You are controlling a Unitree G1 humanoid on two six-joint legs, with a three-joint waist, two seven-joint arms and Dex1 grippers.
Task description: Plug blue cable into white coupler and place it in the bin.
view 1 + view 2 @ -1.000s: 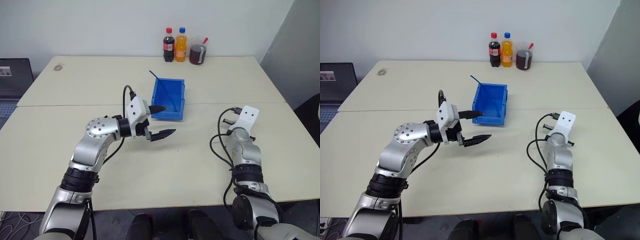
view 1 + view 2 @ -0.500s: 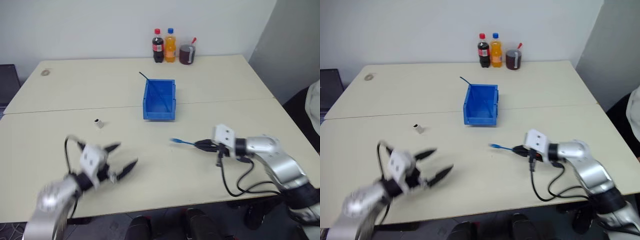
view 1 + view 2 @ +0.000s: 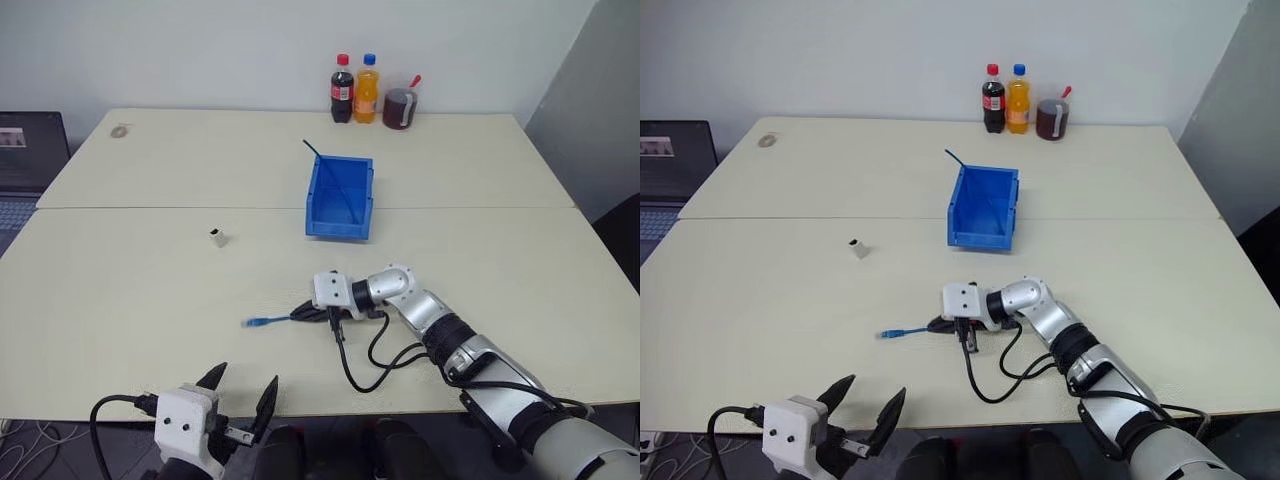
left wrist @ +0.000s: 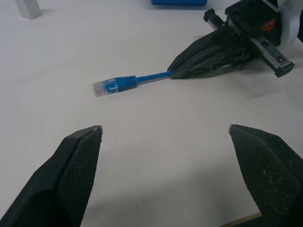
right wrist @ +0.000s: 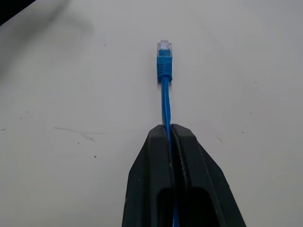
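Blue cable (image 3: 270, 321) pinched in right gripper (image 3: 305, 314), plug free
Next: right gripper lets go of cable; white coupler (image 3: 217, 237) at eleven o'clock of plug

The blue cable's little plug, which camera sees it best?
The right wrist view: the plug sits straight ahead, close, with the blue cable running back into the shut right gripper. The left wrist view shows it close too, sideways on. Both eye views show a tiny speck on the table.
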